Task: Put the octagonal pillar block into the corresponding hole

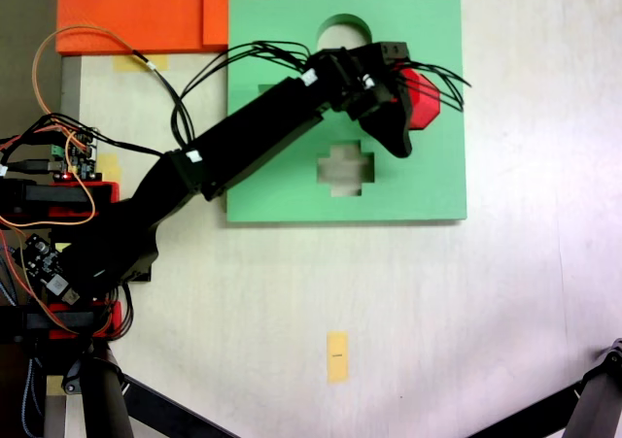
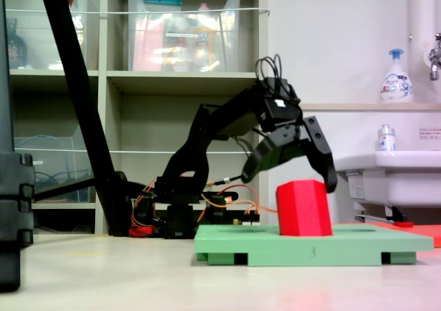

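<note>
From the side, the black arm (image 2: 207, 138) reaches over the green foam board (image 2: 310, 244) with its claw (image 2: 293, 169) spread wide, one jaw down on each side above the red block (image 2: 303, 207), neither jaw touching it. That low view shows the block standing a little tilted on the board, its base at the board's top surface and most of its height rising above; whether the base sits in a hole I cannot tell from there. Looking down from above, the claw (image 1: 413, 117) covers much of the block (image 1: 424, 96), so only its right part peeks out near the board's right side, and the eight-sided hole itself cannot be made out under it. That downward view gives what the side one hides: the cutouts in the board (image 1: 282, 50), two in plain sight, a round hole (image 1: 344, 32) near the top edge and a cross-shaped hole (image 1: 345, 169) lower down. It also shows two orange foam sheets (image 1: 146, 11) at the tabletop's (image 1: 466, 302) upper left corner and one small yellow tag (image 1: 337, 356) well below the board. The side view alone shows the shelving (image 2: 179, 83), a sink (image 2: 393, 173) and two soap bottles (image 2: 396, 76) behind it.
</note>
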### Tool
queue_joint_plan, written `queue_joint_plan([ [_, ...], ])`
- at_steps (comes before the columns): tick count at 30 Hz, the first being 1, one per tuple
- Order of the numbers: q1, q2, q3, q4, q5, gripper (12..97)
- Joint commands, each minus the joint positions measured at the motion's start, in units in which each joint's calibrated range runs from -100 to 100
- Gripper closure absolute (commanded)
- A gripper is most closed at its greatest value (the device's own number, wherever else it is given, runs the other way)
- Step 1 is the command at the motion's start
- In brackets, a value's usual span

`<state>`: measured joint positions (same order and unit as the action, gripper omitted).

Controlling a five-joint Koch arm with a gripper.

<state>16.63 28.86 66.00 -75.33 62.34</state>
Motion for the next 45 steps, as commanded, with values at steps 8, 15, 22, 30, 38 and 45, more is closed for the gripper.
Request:
queue_joint_plan([
  [8, 1.2, -4.3, 6.1, 2.9, 0.2, 22.0],
  [15, 2.4, -11.4, 6.0, -6.2, -0.3, 22.4],
  [22, 2.8, -7.5, 5.8, -15.7, -1.6, 30.2],
  [30, 2.1, 1.4, 5.7, -17.8, -1.7, 34.3],
  [38, 1.8, 8.1, 5.9, -16.7, -1.8, 34.3],
  [45, 0.8, 8.3, 6.2, -13.4, -1.8, 34.3],
])
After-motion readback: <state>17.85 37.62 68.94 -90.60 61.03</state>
